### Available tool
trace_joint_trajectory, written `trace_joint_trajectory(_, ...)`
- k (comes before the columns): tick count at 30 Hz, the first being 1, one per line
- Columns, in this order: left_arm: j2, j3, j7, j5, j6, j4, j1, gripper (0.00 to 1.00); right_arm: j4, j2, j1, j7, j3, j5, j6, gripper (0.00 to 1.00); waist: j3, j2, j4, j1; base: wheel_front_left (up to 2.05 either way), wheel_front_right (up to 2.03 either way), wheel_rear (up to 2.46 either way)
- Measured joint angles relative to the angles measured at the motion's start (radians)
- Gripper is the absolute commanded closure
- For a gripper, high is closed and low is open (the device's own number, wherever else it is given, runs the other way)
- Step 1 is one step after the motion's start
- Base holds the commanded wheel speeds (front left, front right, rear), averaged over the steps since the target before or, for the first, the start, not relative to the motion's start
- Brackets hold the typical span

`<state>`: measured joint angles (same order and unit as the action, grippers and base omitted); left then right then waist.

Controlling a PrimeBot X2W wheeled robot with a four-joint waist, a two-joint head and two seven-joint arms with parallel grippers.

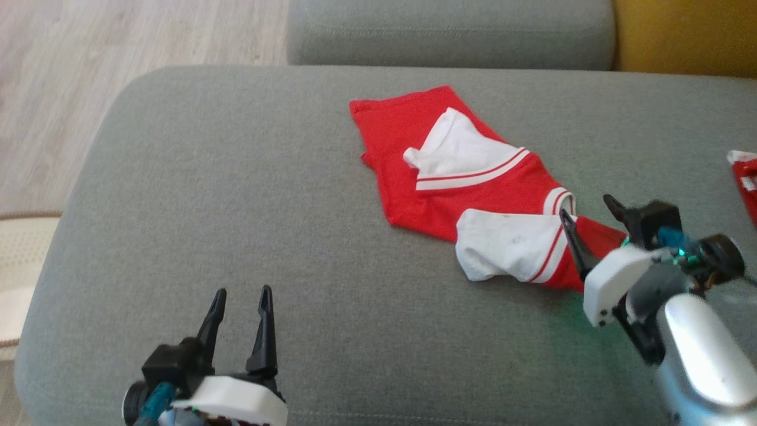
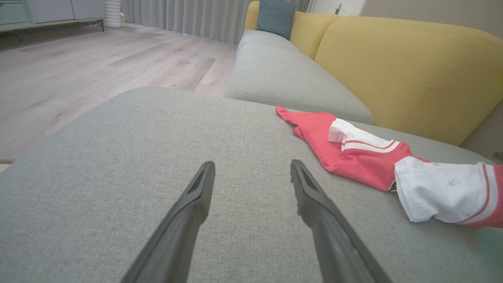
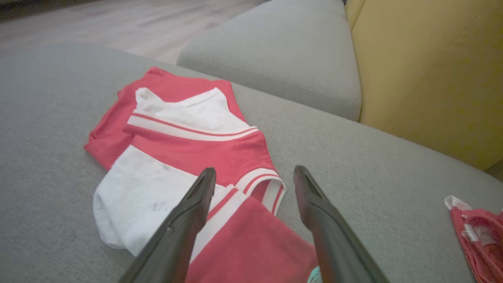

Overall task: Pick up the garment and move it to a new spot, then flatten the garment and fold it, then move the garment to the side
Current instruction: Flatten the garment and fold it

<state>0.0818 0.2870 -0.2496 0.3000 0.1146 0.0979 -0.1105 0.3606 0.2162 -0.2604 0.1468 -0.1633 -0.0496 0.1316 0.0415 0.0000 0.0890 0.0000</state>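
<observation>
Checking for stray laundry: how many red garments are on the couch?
2. A shirt lies in the middle of the cushion; another garment pokes in at the head view's right edge, cut off, so more may lie beyond.

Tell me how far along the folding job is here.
Not done yet: the garment lies on the grey cushion with only one white sleeve turned in. In hand: the open right gripper is poised over its collar end, gripping nothing; the left gripper idles open. Left: flattening the shirt, folding it, moving it aside.

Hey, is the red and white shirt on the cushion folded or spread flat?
Folded over itself, not spread flat: the shirt lies as a narrow bundle, one white sleeve over its red body, the other sticking out onto the cushion.
</observation>
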Motion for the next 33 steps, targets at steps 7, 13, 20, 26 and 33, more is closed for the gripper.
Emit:
trace_joint_trajectory(7, -0.016, 0.007, 0.000, -0.009, -0.009, 0.004, 0.043, 0.00, 0.109, 0.102, -0.104, 0.145, -0.132, -0.177, 0.000, 0.00, 0.046, 0.0000, 0.034, 0.0001, 0.00, 0.00, 0.00)
trace_joint_trajectory(13, -0.022, -0.002, 0.000, -0.009, -0.011, 0.011, 0.045, 0.00, 0.084, 0.193, -0.109, 0.272, -0.282, -0.401, 0.000, 0.54, 0.061, 0.0000, 0.043, 0.0001, 0.00, 0.00, 0.00)
trace_joint_trajectory(20, -0.024, -0.009, 0.000, -0.010, -0.019, 0.011, 0.054, 0.00, -0.018, 0.268, -0.107, 0.304, -0.353, -0.505, 0.000, 1.00, 0.062, 0.0000, 0.022, 0.0001, 0.00, 0.00, 0.00)
trace_joint_trajectory(26, -0.024, -0.013, 0.000, -0.017, -0.019, 0.010, 0.054, 0.00, -0.157, 0.305, -0.041, 0.293, -0.374, -0.514, 0.000, 1.00, 0.064, 0.0000, -0.002, 0.0001, 0.00, 0.00, 0.00)
trace_joint_trajectory(33, -0.025, -0.016, 0.000, -0.026, -0.019, 0.008, 0.054, 0.00, -0.228, 0.301, 0.180, 0.293, -0.357, -0.492, 0.000, 1.00, 0.064, 0.0000, -0.034, 0.0001, 0.00, 0.00, 0.00)
